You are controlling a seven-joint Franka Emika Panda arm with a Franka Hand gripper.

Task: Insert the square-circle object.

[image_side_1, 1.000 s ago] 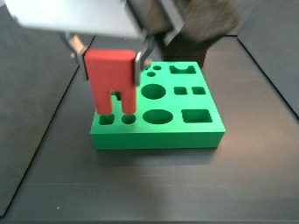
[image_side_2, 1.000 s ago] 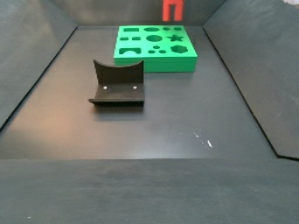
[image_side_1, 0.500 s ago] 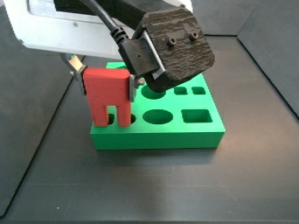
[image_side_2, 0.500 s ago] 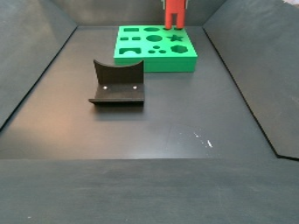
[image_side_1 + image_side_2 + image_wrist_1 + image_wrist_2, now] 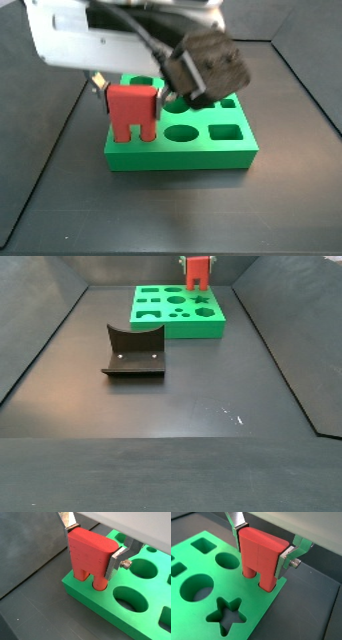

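My gripper (image 5: 131, 88) is shut on a red two-pronged piece (image 5: 131, 108), one prong round and one square. It holds the piece upright over a corner of the green board (image 5: 181, 158). Both wrist views show the silver fingers (image 5: 115, 561) clamping the piece's (image 5: 90, 554) flat sides. The round prong's tip sits in a small round hole of the board (image 5: 83, 594). The piece (image 5: 261, 554) stands at the board's (image 5: 208, 571) edge. In a side view the piece (image 5: 197, 268) is at the far end of the board (image 5: 181, 326). A dark grey-black block shows.
The fixture (image 5: 134, 351) stands on the dark floor, nearer than the board. The board has several shaped holes: circles, squares and a star (image 5: 228, 614). A dark wrist housing (image 5: 214, 60) hangs over the board's back. Raised walls edge the floor.
The gripper has come down with the red piece and shifted slightly sideways. The prongs now reach the holes at the board's corner.
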